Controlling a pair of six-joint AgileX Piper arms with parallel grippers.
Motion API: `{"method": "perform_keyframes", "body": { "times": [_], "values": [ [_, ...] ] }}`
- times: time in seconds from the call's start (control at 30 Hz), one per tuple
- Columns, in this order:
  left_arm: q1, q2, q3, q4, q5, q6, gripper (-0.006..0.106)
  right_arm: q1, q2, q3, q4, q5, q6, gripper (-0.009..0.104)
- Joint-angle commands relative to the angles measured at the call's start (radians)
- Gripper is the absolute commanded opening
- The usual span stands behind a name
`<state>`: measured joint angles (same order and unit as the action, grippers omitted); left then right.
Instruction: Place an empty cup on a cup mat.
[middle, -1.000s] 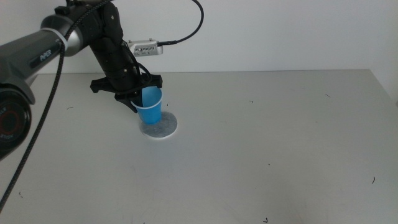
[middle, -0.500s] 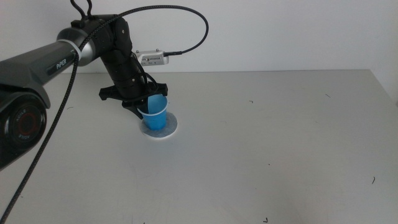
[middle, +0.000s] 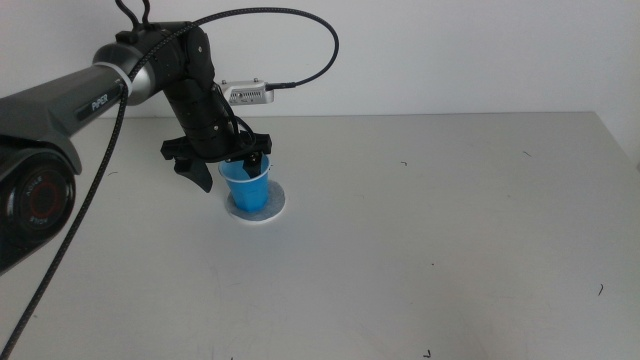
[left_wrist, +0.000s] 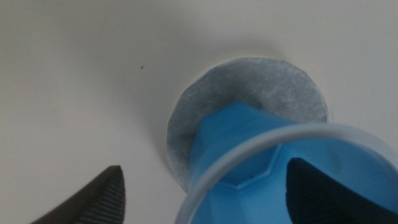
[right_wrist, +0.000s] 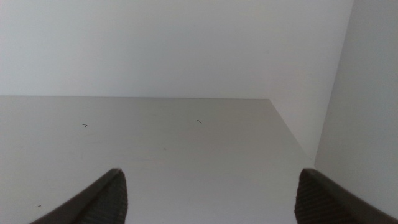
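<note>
The cup (left_wrist: 261, 155) covers part of the mat (left_wrist: 249, 87) and runs off the wrist picture's edge, its rim blurred.

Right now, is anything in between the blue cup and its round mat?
No, nothing visible. The cup already stands on the cup mat. The left gripper is open, one jaw inside the cup and one outside. The right gripper waits over bare table.

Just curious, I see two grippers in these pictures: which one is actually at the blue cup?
The left gripper, on the arm coming in from the left: its jaws are spread, one inside the cup, which stands on the cup mat. The right gripper faces only bare table.
</note>
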<state>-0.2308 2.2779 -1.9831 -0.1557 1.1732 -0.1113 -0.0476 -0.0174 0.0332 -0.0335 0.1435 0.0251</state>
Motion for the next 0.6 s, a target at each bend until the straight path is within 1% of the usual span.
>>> {"method": "perform_keyframes", "body": {
  "times": [0.0, 0.07, 0.1, 0.3, 0.37, 0.43, 0.57],
  "values": [
    [-0.001, -0.097, -0.031, -0.008, -0.003, 0.011, 0.098, -0.001, -0.019, -0.012, -0.009, -0.078, -0.008, 0.094],
    [0.001, -0.123, -0.031, -0.004, 0.011, 0.028, 0.104, -0.001, -0.019, -0.012, -0.009, -0.078, -0.008, 0.094],
    [0.004, -0.139, -0.031, 0.000, 0.027, 0.038, 0.104, -0.001, -0.019, -0.012, -0.009, -0.078, -0.008, 0.094],
    [0.038, -0.254, -0.031, 0.030, 0.133, 0.111, 0.104, -0.001, -0.019, -0.012, -0.009, -0.078, -0.008, 0.094],
    [0.048, -0.299, -0.031, 0.012, 0.138, 0.129, 0.104, -0.001, -0.019, -0.012, -0.009, -0.078, -0.008, 0.094],
    [0.052, -0.347, -0.031, -0.030, 0.138, 0.133, 0.104, -0.001, -0.019, -0.012, -0.009, -0.078, -0.008, 0.094],
    [0.051, -0.449, -0.031, -0.030, 0.138, 0.240, 0.104, -0.001, -0.019, -0.012, -0.009, -0.078, -0.008, 0.094]
  ]
}}
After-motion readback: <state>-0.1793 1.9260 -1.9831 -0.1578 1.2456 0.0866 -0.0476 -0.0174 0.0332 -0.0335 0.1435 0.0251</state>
